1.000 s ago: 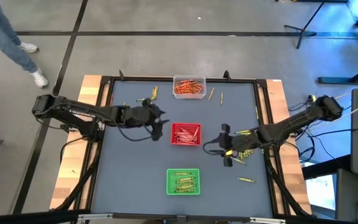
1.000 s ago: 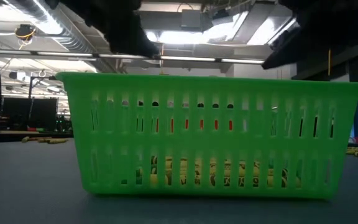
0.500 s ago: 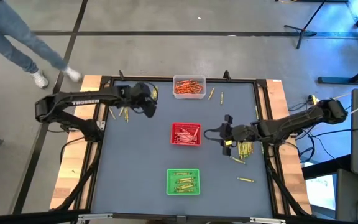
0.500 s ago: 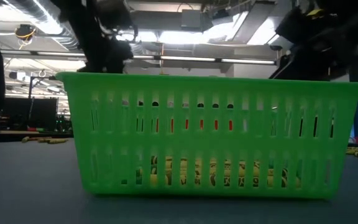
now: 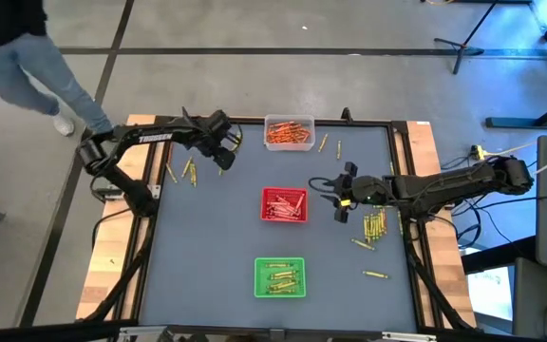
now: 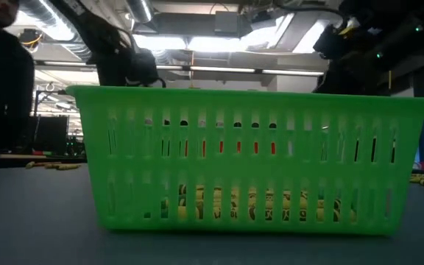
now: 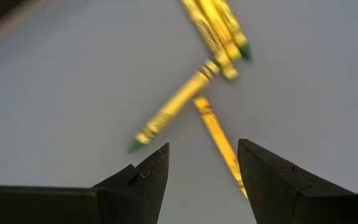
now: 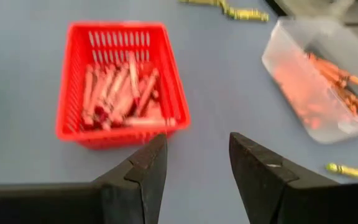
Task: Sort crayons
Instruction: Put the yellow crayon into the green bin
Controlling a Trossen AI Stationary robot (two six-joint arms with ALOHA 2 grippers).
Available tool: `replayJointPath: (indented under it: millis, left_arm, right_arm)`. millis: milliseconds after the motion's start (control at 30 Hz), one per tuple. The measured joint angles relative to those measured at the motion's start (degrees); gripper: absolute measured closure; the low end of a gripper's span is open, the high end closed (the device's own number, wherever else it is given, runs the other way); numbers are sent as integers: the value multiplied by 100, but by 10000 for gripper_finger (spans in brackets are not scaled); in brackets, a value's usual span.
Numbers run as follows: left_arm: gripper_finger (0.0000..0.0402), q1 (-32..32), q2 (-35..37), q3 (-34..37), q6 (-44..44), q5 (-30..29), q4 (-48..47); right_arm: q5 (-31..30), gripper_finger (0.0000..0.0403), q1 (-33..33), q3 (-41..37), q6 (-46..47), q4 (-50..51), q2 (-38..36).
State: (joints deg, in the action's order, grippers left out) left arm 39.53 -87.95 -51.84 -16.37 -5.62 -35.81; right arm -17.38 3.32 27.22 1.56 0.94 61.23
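Left gripper [image 7: 201, 165] hovering, jaws open and empty, over yellow-green crayons [image 7: 185, 102]; right gripper [image 8: 194, 158] facing red tray [image 8: 120, 93], jaws open.

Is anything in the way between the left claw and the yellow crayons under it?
Nothing visible. The left gripper is open and empty, and only bare table lies between it and the loose crayons ahead.
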Motion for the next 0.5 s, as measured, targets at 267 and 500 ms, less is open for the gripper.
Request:
replayJointPath:
  millis: [267, 500]
  left_arm:
    - [227, -130, -360, -2, -724, 755, 228]
    - [227, -168, -755, -2, -896, 464, 104]
  right_arm:
    - [4, 233, -1, 0, -4, 297, 4]
    - [4, 233, -1, 0, -2, 215, 4]
